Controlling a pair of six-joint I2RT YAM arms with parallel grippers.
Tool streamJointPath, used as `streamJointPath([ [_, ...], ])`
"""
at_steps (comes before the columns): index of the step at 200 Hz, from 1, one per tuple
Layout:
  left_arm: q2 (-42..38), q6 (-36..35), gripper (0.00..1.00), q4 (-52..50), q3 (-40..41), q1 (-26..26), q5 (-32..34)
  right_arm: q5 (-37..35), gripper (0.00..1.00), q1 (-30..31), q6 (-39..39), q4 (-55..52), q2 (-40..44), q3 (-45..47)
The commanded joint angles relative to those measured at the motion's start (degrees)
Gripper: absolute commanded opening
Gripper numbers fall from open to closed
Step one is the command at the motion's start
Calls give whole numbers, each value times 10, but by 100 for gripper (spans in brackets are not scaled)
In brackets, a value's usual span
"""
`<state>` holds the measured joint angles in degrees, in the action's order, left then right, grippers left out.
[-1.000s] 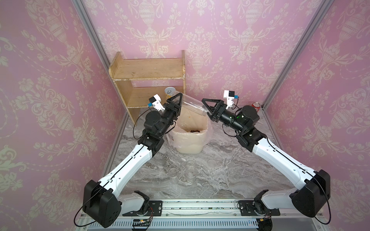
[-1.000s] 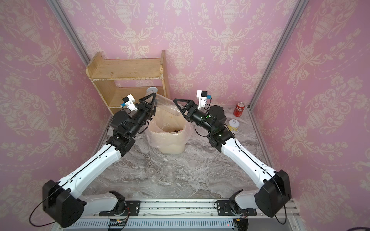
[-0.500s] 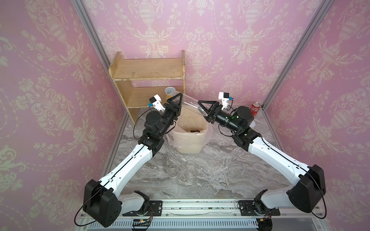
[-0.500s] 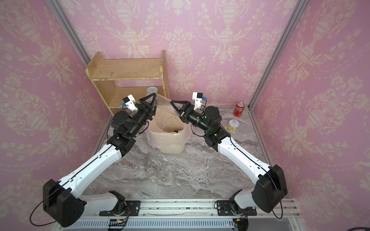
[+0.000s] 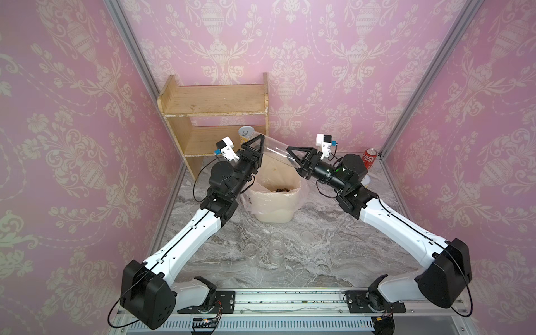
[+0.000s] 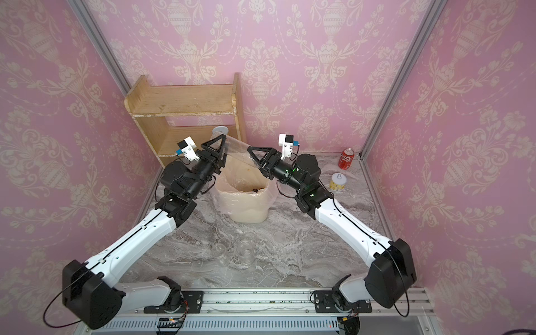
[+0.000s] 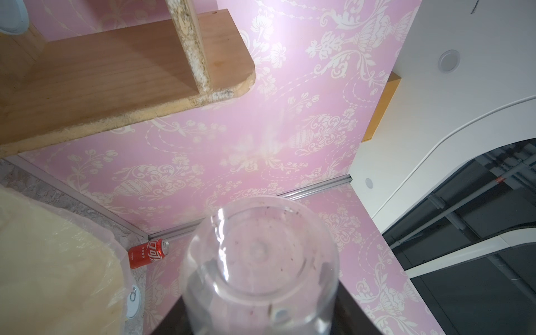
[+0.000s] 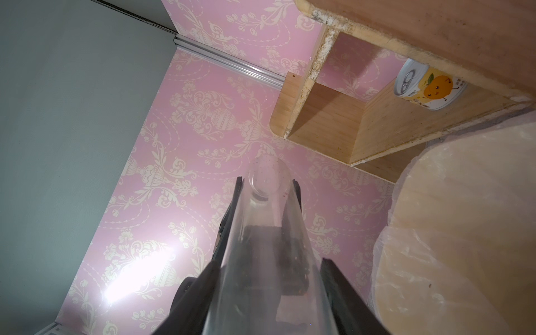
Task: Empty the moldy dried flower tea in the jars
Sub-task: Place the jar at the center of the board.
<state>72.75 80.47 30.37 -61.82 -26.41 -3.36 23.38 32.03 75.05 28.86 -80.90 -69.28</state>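
One tall jar [image 5: 275, 152] over marble tabletop [image 5: 319, 255], pink walls [image 5: 319, 43], left gripper [image 5: 257, 142] clamping it, right gripper [image 5: 291, 155] flanking (grip unclear).

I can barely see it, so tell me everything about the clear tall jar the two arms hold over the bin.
The jar is a slim cylinder of clear plastic or glass, empty but for reddish specks on its wall. It slants over the bin, base end higher, other end lower. The left gripper clamps its base end; the right gripper flanks its lower end, contact unclear.
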Motion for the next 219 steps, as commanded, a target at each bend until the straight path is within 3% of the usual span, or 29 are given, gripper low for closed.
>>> streamJointPath([
  [1, 2, -8, 34, 11, 9, 3, -7, 3, 50, 5, -1, 7, -2, -9],
  [40, -2, -31, 69, 5, 11, 3, -5, 2, 43, 5, -14, -6, 6, -9],
  [74, -15, -73, 85, -22, 10, 4, 7, -3, 42, 5, -46, -46, 33, -9],
  [148, -62, -224, 96, -120, -12, 4, 24, -42, 40, 1, -176, -215, 128, -16],
  [219, -141, -493, 99, -310, -36, 4, 37, -40, 40, 1, -379, -524, 205, -118],
])
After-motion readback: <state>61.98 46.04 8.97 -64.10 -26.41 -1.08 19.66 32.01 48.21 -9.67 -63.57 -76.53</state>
